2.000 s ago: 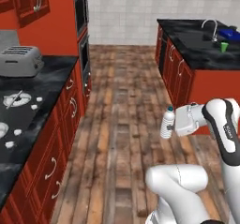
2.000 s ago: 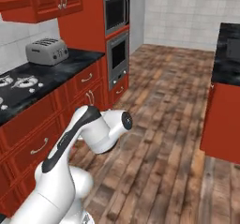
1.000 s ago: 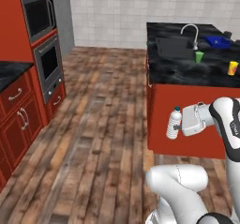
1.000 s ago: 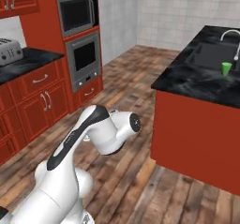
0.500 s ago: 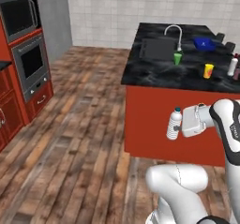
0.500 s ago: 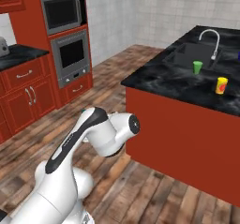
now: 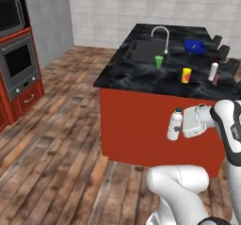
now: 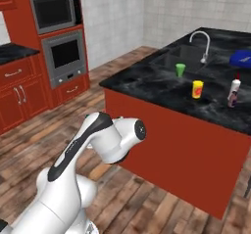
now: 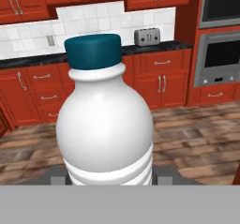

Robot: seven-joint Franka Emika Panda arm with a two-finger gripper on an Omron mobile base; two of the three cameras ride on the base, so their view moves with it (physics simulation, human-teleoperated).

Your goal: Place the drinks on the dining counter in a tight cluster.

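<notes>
Hand (image 7: 182,124) right of centre in left base view, clamped on teal-capped bottle (image 7: 175,124), held upright for setting down. Black island tabletop (image 7: 141,71) above it. White red-capped bottle (image 7: 213,71) and purple bottle (image 7: 217,78) stand touching, upper right: likely cluster spot.

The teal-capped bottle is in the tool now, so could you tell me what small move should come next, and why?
Probably lift the teal-capped bottle above the dining counter: the tool holds it below the top, beside the red panel, and the white bottle and purple bottle stand together near the right edge.
</notes>
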